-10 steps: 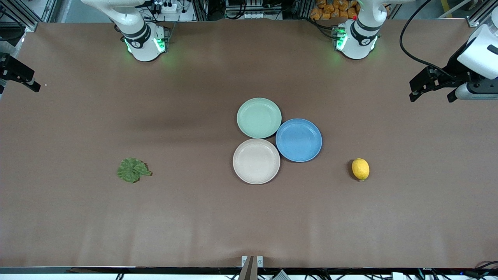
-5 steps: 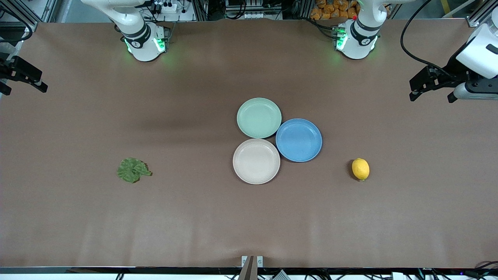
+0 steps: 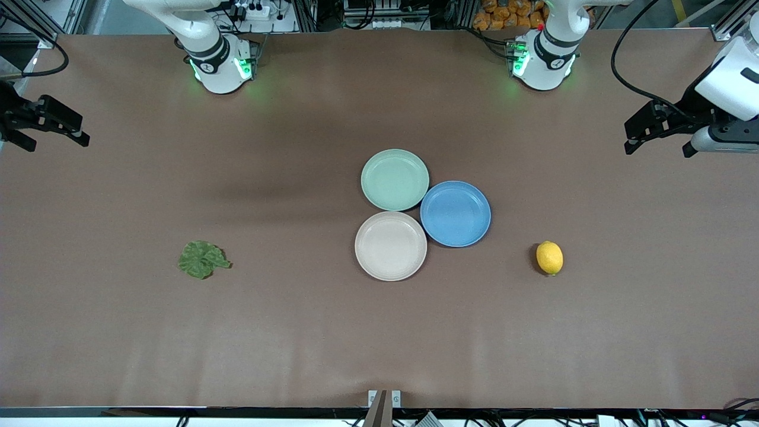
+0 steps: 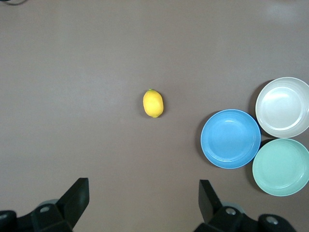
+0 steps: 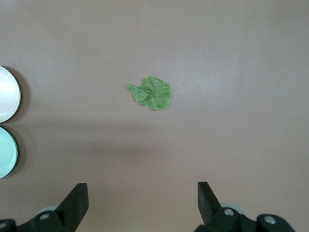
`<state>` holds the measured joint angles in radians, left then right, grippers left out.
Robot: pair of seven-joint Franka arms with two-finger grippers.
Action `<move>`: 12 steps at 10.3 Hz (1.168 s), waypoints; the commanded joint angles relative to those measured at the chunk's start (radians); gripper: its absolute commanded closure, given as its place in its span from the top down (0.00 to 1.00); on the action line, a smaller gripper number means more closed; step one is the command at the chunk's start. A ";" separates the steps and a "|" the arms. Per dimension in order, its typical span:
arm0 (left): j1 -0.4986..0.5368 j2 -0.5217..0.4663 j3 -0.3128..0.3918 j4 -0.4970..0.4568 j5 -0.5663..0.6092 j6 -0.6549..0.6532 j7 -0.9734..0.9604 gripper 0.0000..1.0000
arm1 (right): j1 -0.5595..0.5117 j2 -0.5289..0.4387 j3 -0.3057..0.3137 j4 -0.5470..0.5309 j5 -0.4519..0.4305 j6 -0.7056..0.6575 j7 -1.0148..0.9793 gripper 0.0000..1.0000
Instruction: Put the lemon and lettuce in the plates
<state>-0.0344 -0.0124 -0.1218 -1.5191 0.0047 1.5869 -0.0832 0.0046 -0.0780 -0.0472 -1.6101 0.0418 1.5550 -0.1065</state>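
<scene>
1. The left gripper [image 3: 658, 141] hangs at the right edge of the front frame, over bare table at the left arm's end. Its black fingers [image 4: 77, 198] stand spread wide with nothing between them. Part of its arm is cut off by the frame edge.
2. The right gripper [image 3: 56, 131] hangs at the left edge of the front frame, over the table margin at the right arm's end. Its fingers [image 5: 75, 203] are likewise spread apart and hold nothing, and its wrist runs out of frame.
3. The lemon [image 3: 549, 258] lies alone on the brown table [image 3: 296, 332], right of centre in the front frame, well apart from the left gripper, with open surface all round it. In the left wrist frame the lemon [image 4: 153, 103] sits near the middle.
4. The lettuce [image 3: 202, 259] lies flat, left of centre in the front frame, with bare table on every side. It shows mid-frame in the right wrist picture [image 5: 150, 93].
5. Three plates cluster at the centre of the front frame, rims touching or nearly so: the mint green plate [image 3: 395, 179] uppermost, the cream plate [image 3: 391, 245] below it, nearer the camera, and the blue plate [image 3: 455, 213] beside both, toward the lemon. All three are empty.
6. In the right wrist picture, the cream plate [image 5: 7, 94] and the mint green plate [image 5: 6, 151] are cut off by the frame's left edge; the blue plate is out of that view.
</scene>
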 commanded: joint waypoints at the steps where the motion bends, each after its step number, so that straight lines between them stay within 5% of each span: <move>1: 0.001 0.019 -0.001 0.016 -0.017 -0.010 0.016 1.00 | -0.011 -0.032 0.012 -0.028 0.004 0.005 -0.013 1.00; 8: -0.001 0.218 -0.001 0.007 -0.022 0.051 0.005 1.00 | -0.008 -0.037 0.024 -0.089 -0.051 0.000 -0.012 1.00; 12: 0.001 0.348 -0.001 -0.010 -0.016 0.088 0.005 1.00 | 0.034 0.073 0.046 -0.261 -0.039 0.283 -0.002 1.00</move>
<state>-0.0346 0.3058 -0.1229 -1.5292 0.0038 1.6624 -0.0830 0.0235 -0.0511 -0.0104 -1.8049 0.0076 1.7402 -0.1098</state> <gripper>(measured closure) 0.000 0.000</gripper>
